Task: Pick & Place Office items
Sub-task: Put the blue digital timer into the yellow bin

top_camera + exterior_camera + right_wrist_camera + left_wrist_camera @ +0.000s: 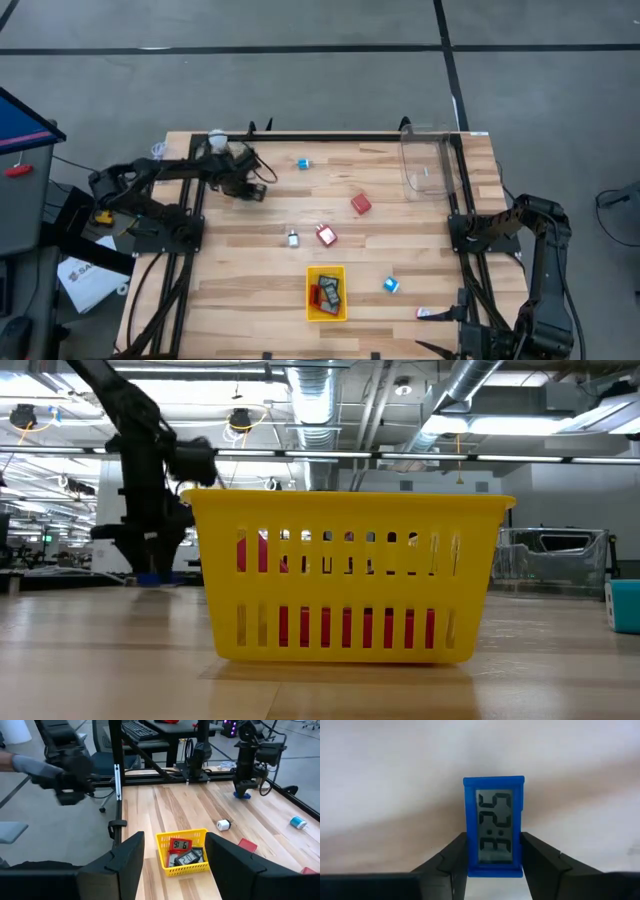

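Note:
My left gripper (250, 190) hangs over the table's far-left part, pointing down, shut on a small blue digital clock (494, 827). The same clock shows as a blue spot under the arm in the low view (150, 577) and in the right wrist view (242, 795). The yellow tray (326, 292) stands near the near edge and holds a red clock (180, 844) and a black one (186, 857). Loose pieces lie on the wood: blue (302, 163), red (361, 204), red-white (326, 236), white (293, 238), blue (390, 285). My right gripper (175, 865) waits open at the right edge. My left gripper pinches the blue clock between its two fingers (452, 862), one on each long side of the frame near one short end (468, 865). The fingers come from above, pointing down. The clock's display faces the wrist camera. Whether its far end touches the table cannot be told.
A clear plastic container (430, 165) stands at the far-right corner. A white ball on a stand (217, 140) sits at the far-left edge beside my left arm. Another red-white piece (425, 313) lies near the near-right edge. A person's sleeve (30, 767) shows beyond the table.

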Action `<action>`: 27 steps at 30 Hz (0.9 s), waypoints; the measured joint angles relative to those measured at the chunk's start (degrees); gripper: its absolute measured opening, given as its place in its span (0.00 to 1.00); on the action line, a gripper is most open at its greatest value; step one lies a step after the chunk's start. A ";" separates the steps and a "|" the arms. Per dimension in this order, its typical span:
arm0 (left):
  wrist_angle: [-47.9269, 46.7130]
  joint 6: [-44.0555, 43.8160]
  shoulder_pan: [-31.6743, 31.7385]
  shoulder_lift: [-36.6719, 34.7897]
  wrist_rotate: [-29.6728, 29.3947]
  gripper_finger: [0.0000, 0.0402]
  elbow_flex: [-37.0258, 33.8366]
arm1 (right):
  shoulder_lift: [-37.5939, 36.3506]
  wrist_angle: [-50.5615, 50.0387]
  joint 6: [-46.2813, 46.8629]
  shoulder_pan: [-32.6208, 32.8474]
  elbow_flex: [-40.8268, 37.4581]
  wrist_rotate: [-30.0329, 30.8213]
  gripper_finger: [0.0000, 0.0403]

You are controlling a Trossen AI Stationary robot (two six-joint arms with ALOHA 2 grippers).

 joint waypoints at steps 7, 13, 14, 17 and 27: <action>9.20 -11.73 -23.48 -2.14 0.12 0.36 0.02 | 0.00 0.09 0.00 -0.05 0.00 0.11 0.50; 29.52 -18.16 -39.39 -2.04 -0.52 0.36 0.06 | 0.00 0.07 -0.13 -0.99 0.00 0.26 0.50; 32.66 -18.92 -41.72 -2.02 -1.44 0.36 0.06 | 0.00 0.08 -0.13 -1.21 0.00 0.26 0.50; 41.18 -19.14 -47.49 -2.02 -4.09 0.36 0.11 | 0.00 0.07 -0.14 -1.66 0.00 0.26 0.50; 50.37 -11.61 -58.82 8.02 -11.98 0.36 8.37 | -0.50 -0.35 -0.15 -2.37 0.02 2.28 0.50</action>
